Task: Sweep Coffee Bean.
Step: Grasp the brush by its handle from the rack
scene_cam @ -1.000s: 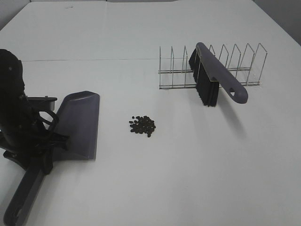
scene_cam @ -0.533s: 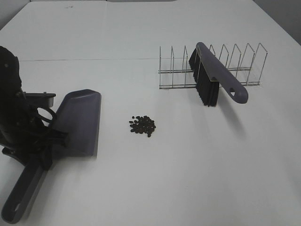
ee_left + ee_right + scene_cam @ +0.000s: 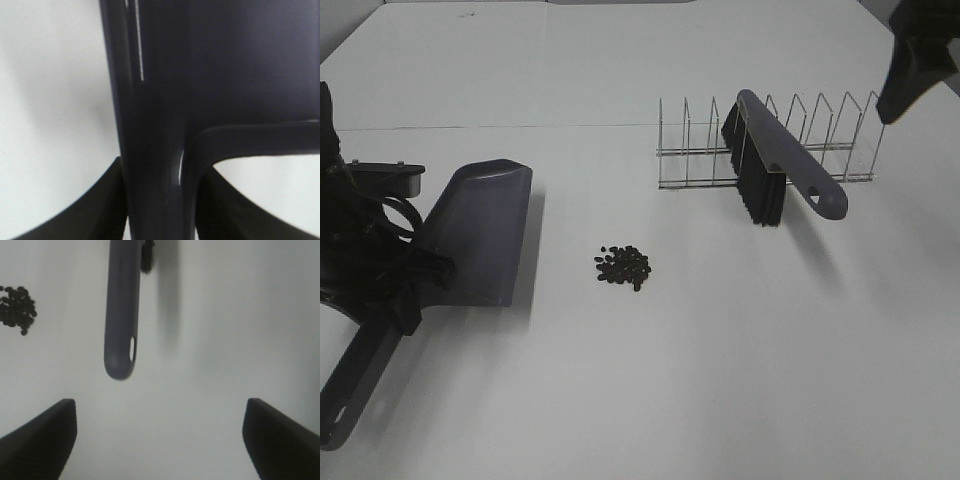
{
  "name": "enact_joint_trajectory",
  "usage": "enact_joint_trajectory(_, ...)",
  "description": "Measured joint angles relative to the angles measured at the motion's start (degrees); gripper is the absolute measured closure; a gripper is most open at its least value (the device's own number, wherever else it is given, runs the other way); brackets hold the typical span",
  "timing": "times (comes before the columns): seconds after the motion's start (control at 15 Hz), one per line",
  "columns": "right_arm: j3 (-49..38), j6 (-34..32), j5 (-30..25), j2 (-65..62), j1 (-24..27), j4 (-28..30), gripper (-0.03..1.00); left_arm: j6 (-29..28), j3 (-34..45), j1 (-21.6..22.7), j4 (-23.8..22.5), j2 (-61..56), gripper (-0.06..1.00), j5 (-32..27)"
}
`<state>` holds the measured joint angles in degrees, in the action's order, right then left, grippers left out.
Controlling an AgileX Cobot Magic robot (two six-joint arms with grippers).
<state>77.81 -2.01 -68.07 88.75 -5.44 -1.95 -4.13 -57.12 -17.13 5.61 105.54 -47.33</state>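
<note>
Left jaws clamp the dustpan [image 3: 480,235], lip toward the beans [image 3: 623,266] to catch them; right jaws, spread wide, aim at the brush [image 3: 780,165] handle.

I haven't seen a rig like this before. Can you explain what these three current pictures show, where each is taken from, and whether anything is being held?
This is a robot with two arms working at a white table. The wide picture comes from a camera mounted high, off the arms. The other two come from a camera on each wrist, looking out past the gripper's fingers. On the table are a small pile of coffee beans and a wire rack with a grey brush propped in it. The left gripper is shut on the handle of a grey dustpan. The right gripper is open and empty, with the brush's handle in its camera's view.
</note>
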Motion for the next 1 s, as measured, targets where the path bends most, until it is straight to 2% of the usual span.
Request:
enact_joint_trajectory(0.4, 23.32, 4.24, -1.66, 23.32, 0.0, -7.91, 0.19, -0.92, 0.0, 0.0, 0.0, 0.0, 0.6, -0.23)
enact_joint_trajectory(0.67, 32.83, 4.24, -1.78, 35.41, 0.0, -8.19, 0.19, -1.49, 0.0, 0.0, 0.0, 0.0, 0.6, -0.46)
enact_joint_trajectory(0.8, 42.11, 4.47, -1.78, 44.58, 0.0, -8.19, 0.19, -1.55, 0.0, 0.0, 0.0, 0.0, 0.6, -1.78)
enact_joint_trajectory(1.0, 47.1, 4.53, -1.72, 50.36, 0.0, -8.19, 0.21, -1.78, 0.0, 0.0, 0.0, 0.0, 0.6, -1.78)
